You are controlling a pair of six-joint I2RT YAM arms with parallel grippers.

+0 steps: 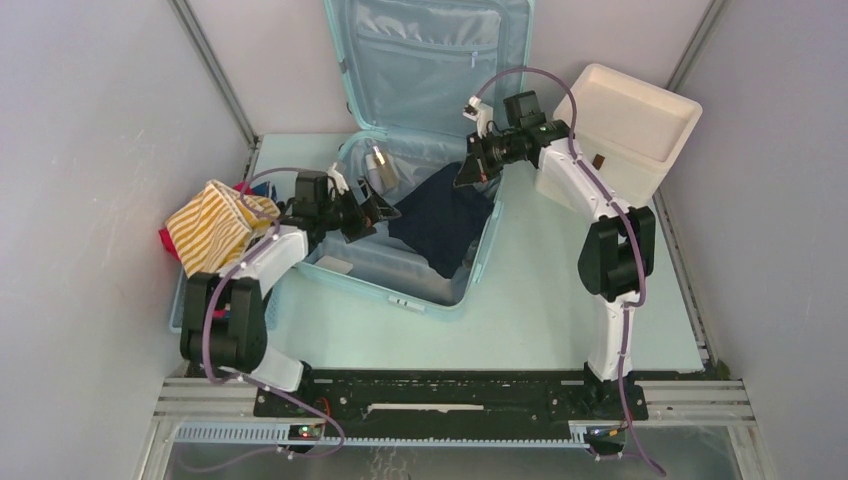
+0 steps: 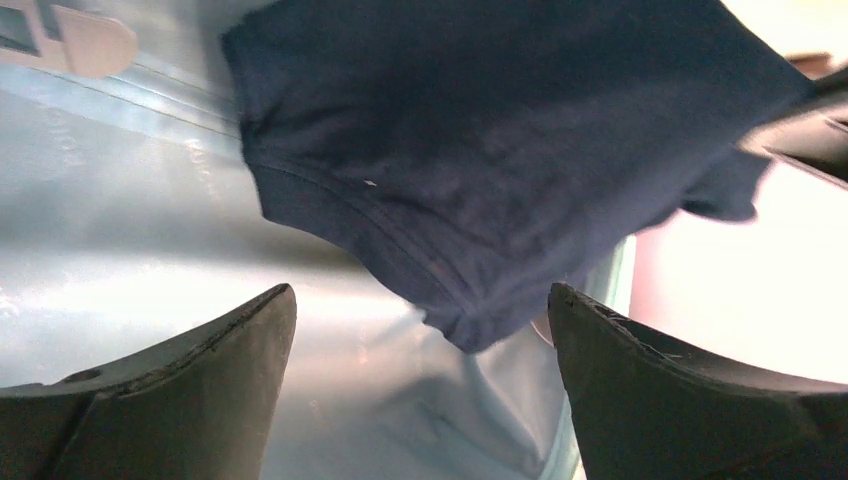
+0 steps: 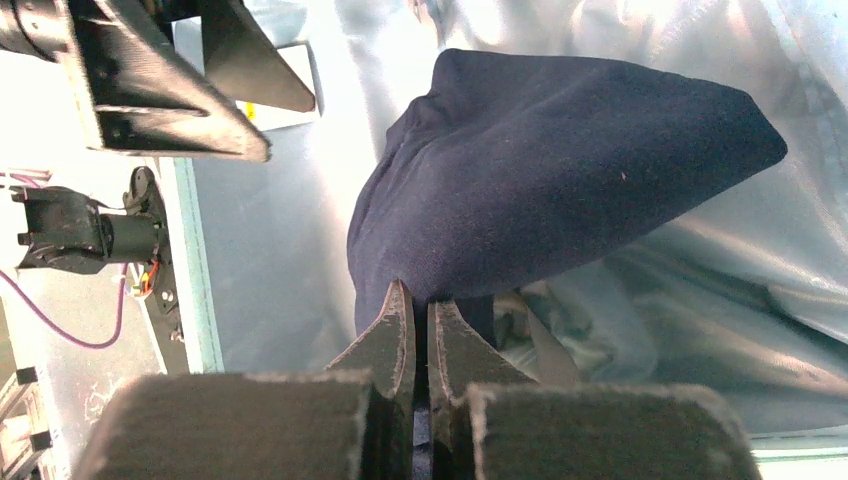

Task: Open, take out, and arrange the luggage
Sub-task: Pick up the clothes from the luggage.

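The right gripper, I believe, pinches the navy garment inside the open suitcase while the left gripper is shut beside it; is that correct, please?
Not quite: the left gripper is open, not shut; the left wrist view shows its fingers wide apart. The rest is right: the right gripper pinches the navy garment inside the open suitcase.

Top view bright, even, soft shadows on the table (image 1: pixel 540 310). Left wrist: blowout at three o'clock, sheen on the luggage (image 2: pixel 120 230) lining. Right wrist: overexposed at nine o'clock, navy cloth (image 3: pixel 560 180) crisp.
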